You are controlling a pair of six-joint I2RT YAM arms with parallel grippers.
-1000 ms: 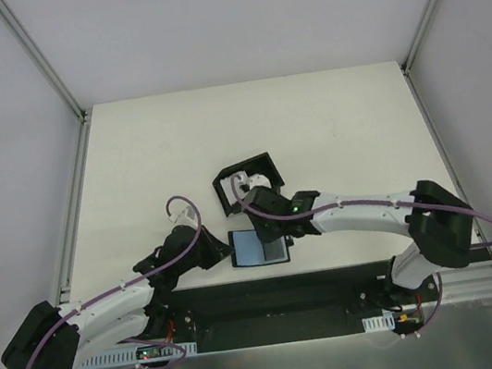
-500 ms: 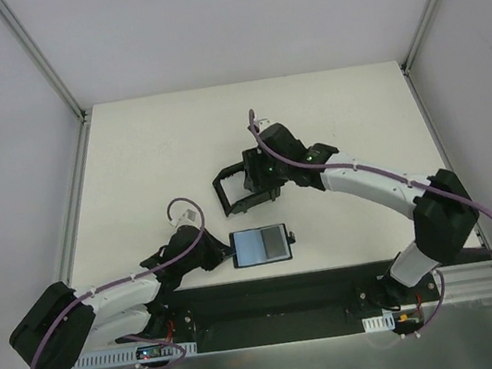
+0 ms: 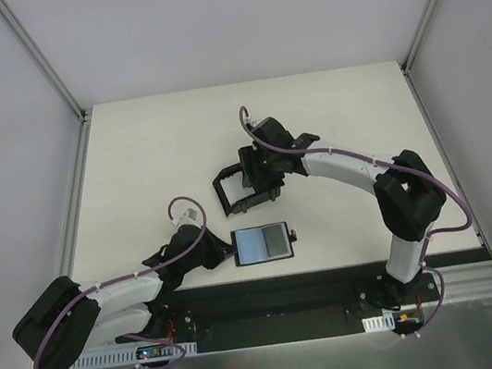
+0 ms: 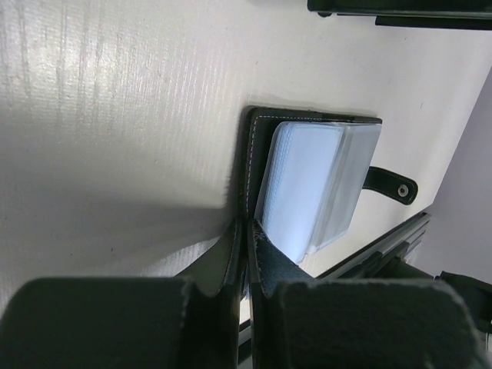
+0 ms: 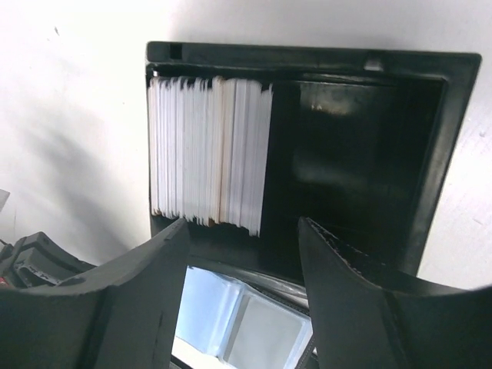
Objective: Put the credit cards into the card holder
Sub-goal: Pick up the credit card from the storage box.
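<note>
From the top camera we see the card holder lying open and flat near the front edge of the table, its blue-grey inside facing up, its long axis running left to right and its snap tab pointing right. The left gripper meets its left edge. Farther back sits a black open-topped box, just behind the card holder, with the right gripper over it. In the left wrist camera the left fingers are pressed together on the card holder's black stitched edge, and pale sleeves lie beyond them; we cannot tell whether any sleeve holds a card. In the right wrist camera we look down into the box: the credit cards stand on edge in a tight row against its left wall, thin edges facing us, while the right fingers stand apart at the box's near side, holding nothing
</note>
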